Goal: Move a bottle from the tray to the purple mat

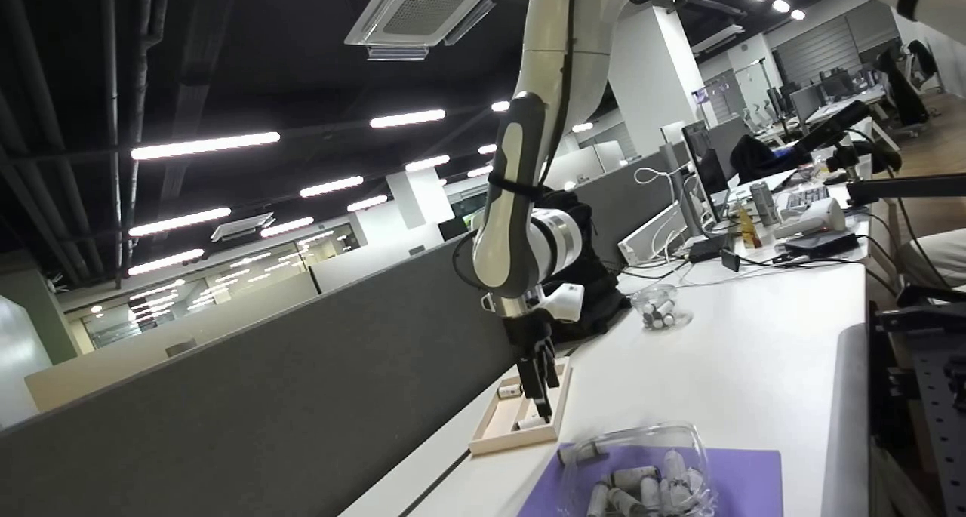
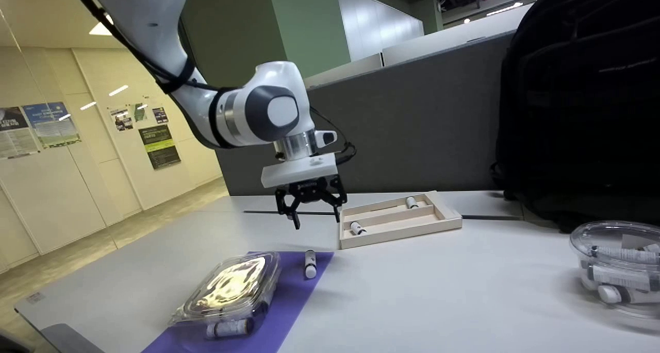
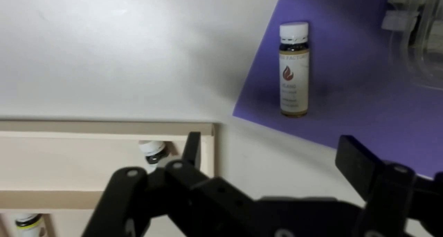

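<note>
The light wooden tray [image 2: 402,234] lies on the white table and shows in all views. A small white-capped bottle [image 2: 357,228] lies in its near compartment, and another bottle [image 2: 411,202] lies in the far one. The purple mat [image 3: 346,102] lies beside the tray. A white-labelled bottle [image 3: 294,71] lies on its side on the mat near a corner; it also shows in an exterior view [image 2: 310,264]. My gripper [image 3: 271,152] is open and empty, above the table between tray and mat. Its left finger partly hides the near tray bottle [image 3: 152,152] in the wrist view.
A clear plastic box [image 2: 229,286] with several bottles stands on the mat. A round clear tub [image 2: 619,281] of bottles stands farther along the table. A black backpack [image 2: 582,111] leans by the grey partition [image 2: 412,131] behind the tray.
</note>
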Controlling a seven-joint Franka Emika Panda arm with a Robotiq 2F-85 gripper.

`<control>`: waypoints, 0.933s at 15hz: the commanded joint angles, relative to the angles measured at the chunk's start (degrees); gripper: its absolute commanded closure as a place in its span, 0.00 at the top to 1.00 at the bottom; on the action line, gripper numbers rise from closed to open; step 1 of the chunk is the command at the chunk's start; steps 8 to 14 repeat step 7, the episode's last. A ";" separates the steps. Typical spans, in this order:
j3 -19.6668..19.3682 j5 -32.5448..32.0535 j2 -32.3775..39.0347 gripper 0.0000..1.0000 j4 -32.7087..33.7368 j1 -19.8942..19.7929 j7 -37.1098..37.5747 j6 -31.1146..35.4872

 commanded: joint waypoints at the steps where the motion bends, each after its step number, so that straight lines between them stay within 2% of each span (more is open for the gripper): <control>1: -5.95 -5.65 -2.67 1.00 3.33 4.05 10.84 -7.24; 4: -10.39 -10.85 -2.77 1.00 7.91 6.61 19.45 -15.59; 7: -12.50 -13.54 -1.75 1.00 12.78 7.25 24.97 -24.58; 14: -12.50 -13.54 -1.75 1.00 12.78 7.25 24.97 -24.58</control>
